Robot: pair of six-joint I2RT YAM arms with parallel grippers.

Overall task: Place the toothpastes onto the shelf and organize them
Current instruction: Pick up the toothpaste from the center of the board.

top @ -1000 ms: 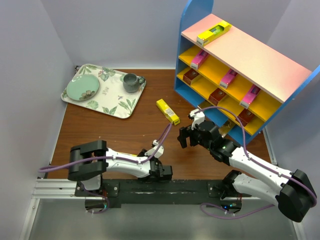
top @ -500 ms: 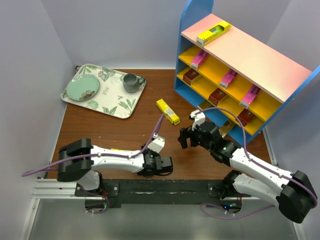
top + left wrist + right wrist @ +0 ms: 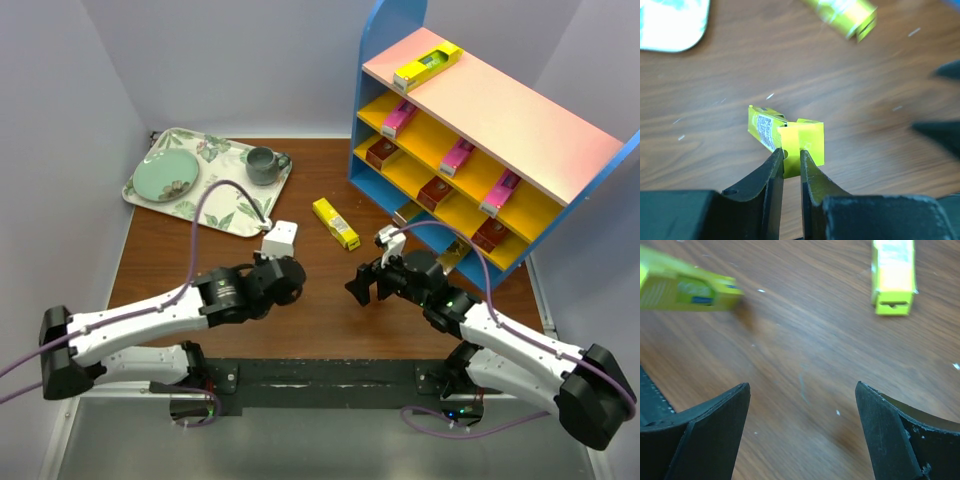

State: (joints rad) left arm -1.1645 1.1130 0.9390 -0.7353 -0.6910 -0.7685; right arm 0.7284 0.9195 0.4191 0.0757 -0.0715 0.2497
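Left hand (image 3: 791, 154), now clamped on a yellow toothpaste (image 3: 767, 131), has lifted it off the table; right hand (image 3: 801, 387) gapes empty.

Blue sides, a pale pink top and yellow-orange boards are being shown by the shelf (image 3: 392, 30). Its toothpastes (image 3: 399, 118) are being seen in yellow, pink and dark red. At the far left corner of the brown wood-grain table (image 3: 200, 260), a white tray (image 3: 228, 210) is being shown patterned with green leaves.
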